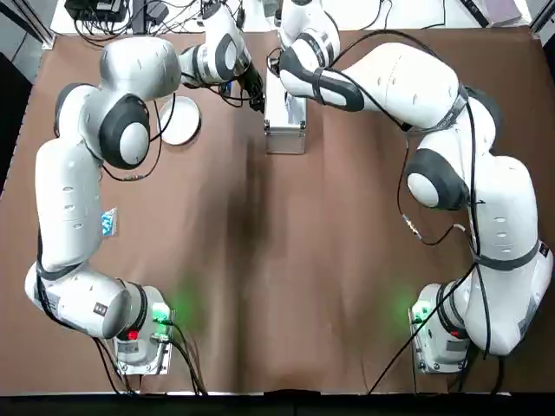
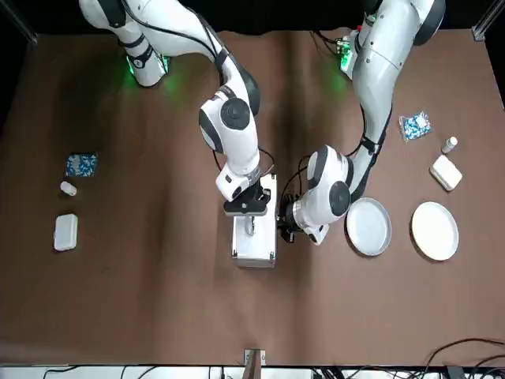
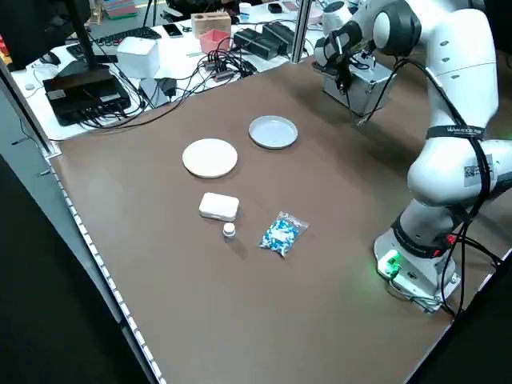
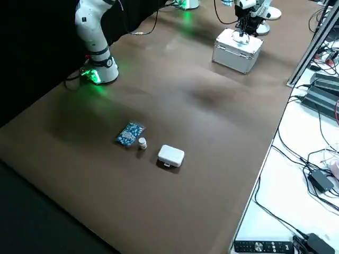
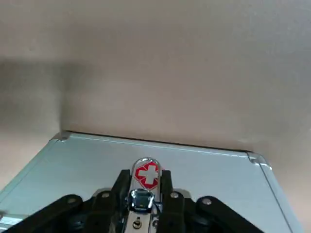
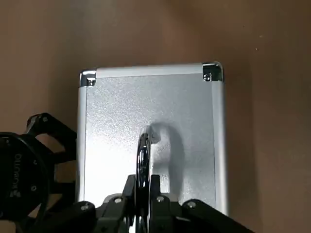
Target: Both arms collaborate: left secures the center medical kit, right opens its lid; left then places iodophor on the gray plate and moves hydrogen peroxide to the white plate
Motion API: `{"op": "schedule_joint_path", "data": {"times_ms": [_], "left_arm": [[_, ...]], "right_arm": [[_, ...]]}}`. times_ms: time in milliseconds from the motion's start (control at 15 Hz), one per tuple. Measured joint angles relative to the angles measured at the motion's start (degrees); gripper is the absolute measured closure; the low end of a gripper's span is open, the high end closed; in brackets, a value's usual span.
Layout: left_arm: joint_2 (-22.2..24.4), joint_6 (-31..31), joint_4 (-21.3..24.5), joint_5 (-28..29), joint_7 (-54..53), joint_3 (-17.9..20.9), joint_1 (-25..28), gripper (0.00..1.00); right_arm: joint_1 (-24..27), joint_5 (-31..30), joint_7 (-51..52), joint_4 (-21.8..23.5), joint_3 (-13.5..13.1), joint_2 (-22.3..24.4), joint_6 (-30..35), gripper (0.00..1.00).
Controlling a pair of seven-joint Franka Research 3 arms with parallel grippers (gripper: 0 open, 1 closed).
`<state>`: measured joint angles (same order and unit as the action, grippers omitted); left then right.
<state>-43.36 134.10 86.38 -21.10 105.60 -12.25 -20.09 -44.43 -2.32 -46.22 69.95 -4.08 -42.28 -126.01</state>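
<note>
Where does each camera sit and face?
Top: overhead, looking down; white left arm and right arm at a silver medical case.
Front: across the table, facing the robot; both arms.
Left side: raised, diagonal; left arm.
Right side: raised, diagonal; right arm's base.
Left wrist: left gripper at the case's red-cross latch.
Right wrist: right gripper shut on its chrome handle.
All share the case.

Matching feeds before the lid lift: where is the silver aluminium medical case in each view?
Top: silver aluminium medical case upper centre, between both wrists.
Front: centre, under the right gripper.
Left side: top right.
Right side: top, right of centre.
Left wrist: fills the lower half.
Right wrist: centre.
Landmark: the chrome handle on top, clamped by the right gripper; left gripper at the red-cross latch.
</note>
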Motion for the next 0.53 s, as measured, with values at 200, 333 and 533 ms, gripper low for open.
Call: {"op": "schedule_joint_path", "data": {"times_ms": [200, 333, 533], "left_arm": [[0.0, 0.0, 0.0, 0.0, 0.0, 0.0, 0.0, 0.69], [0.0, 0.0, 0.0, 0.0, 0.0, 0.0, 0.0, 0.69], [0.0, 0.0, 0.0, 0.0, 0.0, 0.0, 0.0, 0.69]], "right_arm": [[0.0, 0.0, -0.9, 0.0, 0.0, 0.0, 0.0, 0.87], [0.0, 0.0, -0.9, 0.0, 0.0, 0.0, 0.1, 0.87], [0.2, 1.2, -1.0, -0.1, -0.1, 0.0, 0.1, 0.87]]}}
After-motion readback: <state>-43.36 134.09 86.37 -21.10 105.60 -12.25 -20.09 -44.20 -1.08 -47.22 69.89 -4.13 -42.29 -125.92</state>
